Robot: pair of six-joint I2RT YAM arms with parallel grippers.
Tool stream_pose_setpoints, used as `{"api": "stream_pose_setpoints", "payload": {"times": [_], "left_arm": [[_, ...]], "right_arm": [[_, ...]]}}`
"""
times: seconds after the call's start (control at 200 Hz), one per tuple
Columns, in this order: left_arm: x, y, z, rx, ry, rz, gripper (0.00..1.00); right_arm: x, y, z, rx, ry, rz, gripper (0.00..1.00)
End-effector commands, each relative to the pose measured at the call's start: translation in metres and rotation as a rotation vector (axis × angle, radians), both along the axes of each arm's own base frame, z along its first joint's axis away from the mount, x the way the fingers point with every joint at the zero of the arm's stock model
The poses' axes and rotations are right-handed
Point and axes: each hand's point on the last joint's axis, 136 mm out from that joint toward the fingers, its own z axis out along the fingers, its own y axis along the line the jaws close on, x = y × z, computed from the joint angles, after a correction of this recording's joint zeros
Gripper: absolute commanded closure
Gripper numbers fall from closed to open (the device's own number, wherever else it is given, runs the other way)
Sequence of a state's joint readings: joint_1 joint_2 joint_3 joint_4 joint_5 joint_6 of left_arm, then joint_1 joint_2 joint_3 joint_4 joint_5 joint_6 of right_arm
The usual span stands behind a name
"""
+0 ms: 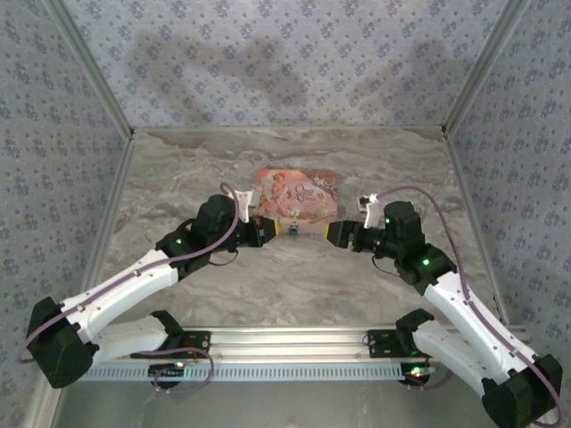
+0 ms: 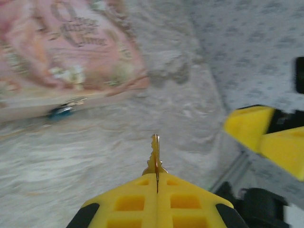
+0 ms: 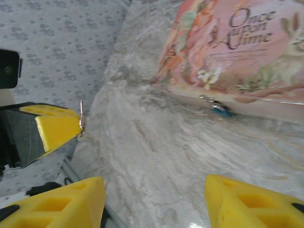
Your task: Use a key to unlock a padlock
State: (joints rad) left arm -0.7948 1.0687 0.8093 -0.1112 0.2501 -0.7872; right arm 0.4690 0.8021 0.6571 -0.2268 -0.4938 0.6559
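Pinching key (image 2: 155, 154) by its head: left tool (image 2: 156, 179) pressed together, blade sticking out crosswise at the tips. Key's long axis about square to the tool, not pointing twd right tool (image 3: 154, 190). Right tool spread, nothing btwn its fingers. Padlock (image 3: 219, 109) lies on tabletop (image 1: 294, 285), touching near edge of pink box (image 1: 297, 194), btwn the two tools — long axis approx across that edge.
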Motion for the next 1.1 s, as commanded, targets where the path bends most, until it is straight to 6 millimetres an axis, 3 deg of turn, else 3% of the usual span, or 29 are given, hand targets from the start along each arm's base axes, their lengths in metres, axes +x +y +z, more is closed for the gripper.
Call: {"api": "stream_pose_setpoints", "payload": {"times": [0.0,0.28,0.545,0.765,1.094], "left_arm": [[-0.013,-0.024,0.05,-0.195,-0.073,-0.131,1.0],[-0.02,-0.038,0.064,-0.243,-0.097,-0.205,1.0],[-0.027,-0.048,0.064,-0.234,-0.104,-0.226,1.0],[-0.03,-0.048,0.065,-0.226,-0.112,-0.232,1.0],[-0.034,-0.049,0.066,-0.225,-0.121,-0.237,1.0]], "right_arm": [[-0.009,0.018,0.031,0.118,-0.017,0.087,0.42],[-0.011,0.032,0.058,0.193,-0.041,0.106,0.49],[-0.002,0.044,0.068,0.21,-0.041,0.08,0.53],[0.0,0.058,0.067,0.188,-0.023,0.094,0.57],[0.002,0.064,0.063,0.17,-0.004,0.094,0.67]]}}
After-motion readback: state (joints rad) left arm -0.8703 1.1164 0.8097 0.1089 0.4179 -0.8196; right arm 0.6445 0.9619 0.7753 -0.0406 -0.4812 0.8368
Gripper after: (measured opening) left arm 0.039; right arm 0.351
